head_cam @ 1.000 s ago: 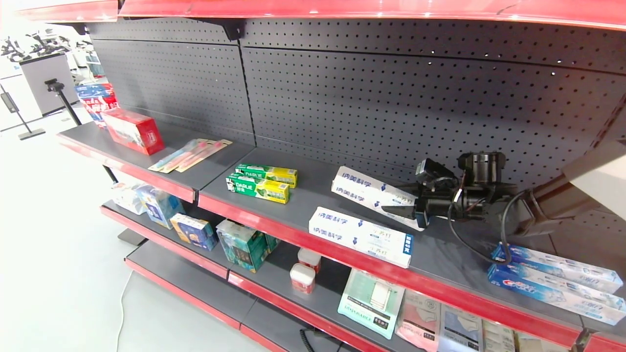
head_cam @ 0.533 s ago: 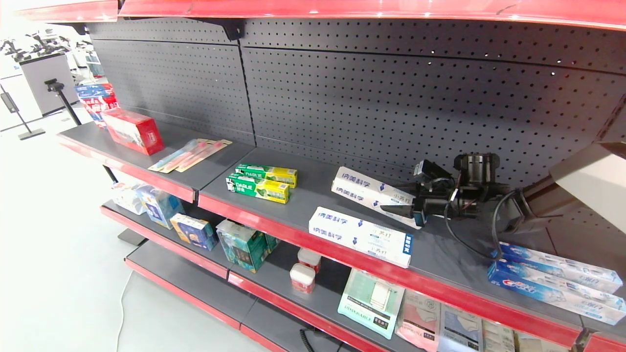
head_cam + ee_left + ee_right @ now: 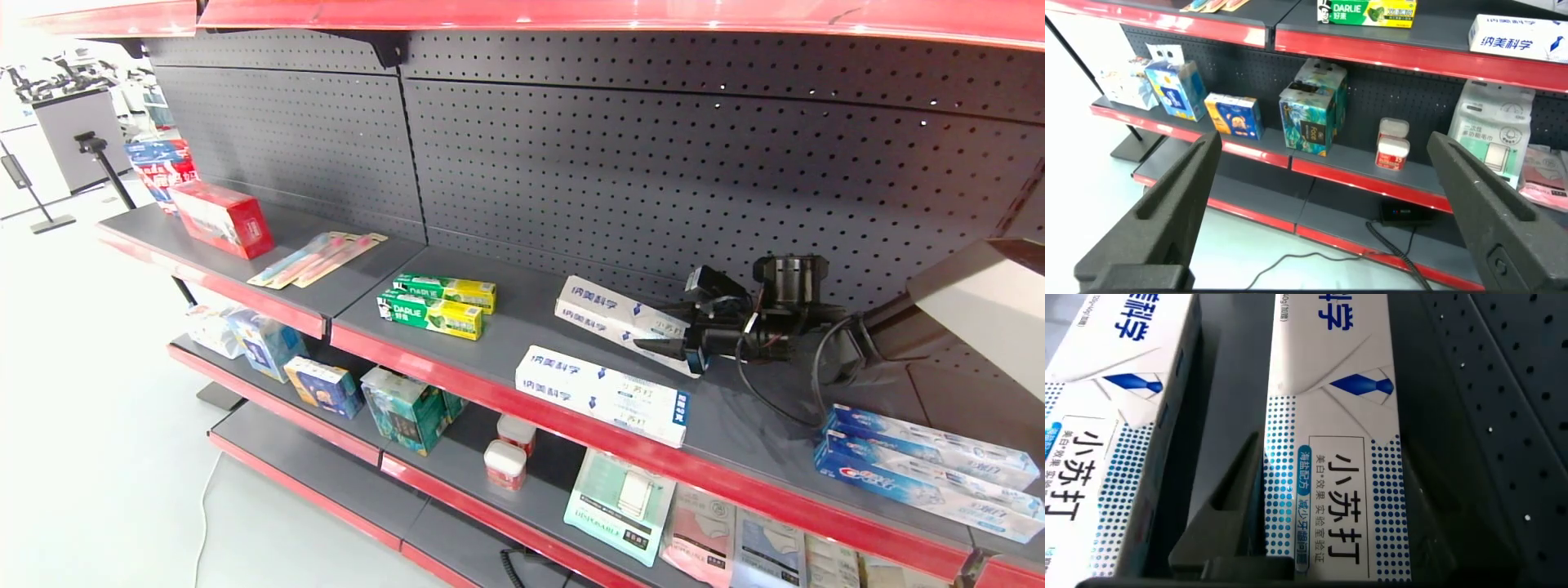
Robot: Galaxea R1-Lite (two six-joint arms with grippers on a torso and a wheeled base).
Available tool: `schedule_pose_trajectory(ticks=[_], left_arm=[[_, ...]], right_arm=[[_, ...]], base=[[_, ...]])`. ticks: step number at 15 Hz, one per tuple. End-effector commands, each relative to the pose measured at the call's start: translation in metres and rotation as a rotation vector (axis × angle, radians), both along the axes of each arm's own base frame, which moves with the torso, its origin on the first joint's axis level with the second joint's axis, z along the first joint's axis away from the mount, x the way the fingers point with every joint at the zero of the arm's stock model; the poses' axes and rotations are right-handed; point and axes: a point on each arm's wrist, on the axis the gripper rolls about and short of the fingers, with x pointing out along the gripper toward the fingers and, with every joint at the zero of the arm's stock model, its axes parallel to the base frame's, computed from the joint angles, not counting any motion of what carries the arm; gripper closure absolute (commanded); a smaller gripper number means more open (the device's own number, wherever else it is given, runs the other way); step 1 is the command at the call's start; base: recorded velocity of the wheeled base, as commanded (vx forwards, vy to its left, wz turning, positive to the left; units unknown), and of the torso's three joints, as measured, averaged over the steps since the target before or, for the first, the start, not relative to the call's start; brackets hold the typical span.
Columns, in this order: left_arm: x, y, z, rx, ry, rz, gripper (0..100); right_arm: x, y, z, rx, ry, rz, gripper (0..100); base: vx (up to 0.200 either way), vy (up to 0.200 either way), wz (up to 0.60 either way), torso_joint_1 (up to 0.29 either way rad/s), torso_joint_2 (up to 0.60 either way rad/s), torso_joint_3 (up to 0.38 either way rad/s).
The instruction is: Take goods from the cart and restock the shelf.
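Fingers (image 3: 1167, 212) of the left end effector (image 3: 1323, 204) are being held wide apart with nothing between them, facing the lower shelves (image 3: 1351, 162). Along the upper shelf (image 3: 522, 327), starting from the left, a red box (image 3: 222, 219), flat toothbrush packs (image 3: 322, 257) and two green toothpaste boxes (image 3: 437, 305) are being displayed. Farther right, a white toothpaste box (image 3: 602, 394) is being kept flat at the shelf's front edge. Behind it, near the pegboard back wall (image 3: 653, 163), a second white toothpaste box (image 3: 620, 320) is being gripped at its right end by the right end effector (image 3: 663, 347), with the fingers pressed against its long sides. Whether this box is resting on the shelf cannot be told. At the far right, blue toothpaste boxes (image 3: 931, 469) are being shown lying side by side.
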Motion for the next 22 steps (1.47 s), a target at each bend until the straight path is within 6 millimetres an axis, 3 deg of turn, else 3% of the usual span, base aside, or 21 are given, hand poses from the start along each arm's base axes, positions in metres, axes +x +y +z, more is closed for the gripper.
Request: schedule_pose_trajectory(ticks=[1, 22], left_arm=[[0.000, 0.000, 0.000, 0.001, 0.001, 0.001, 0], [0.000, 0.000, 0.000, 0.001, 0.001, 0.001, 0]], right_arm=[[0.001, -0.004, 0.003, -0.008, -0.018, -0.010, 100], [-0.005, -0.018, -0.011, -0.062, 0.035, -0.001, 100]], base=[[0.000, 0.000, 0.00, 0.000, 0.00, 0.000], [0.000, 0.000, 0.00, 0.000, 0.00, 0.000]])
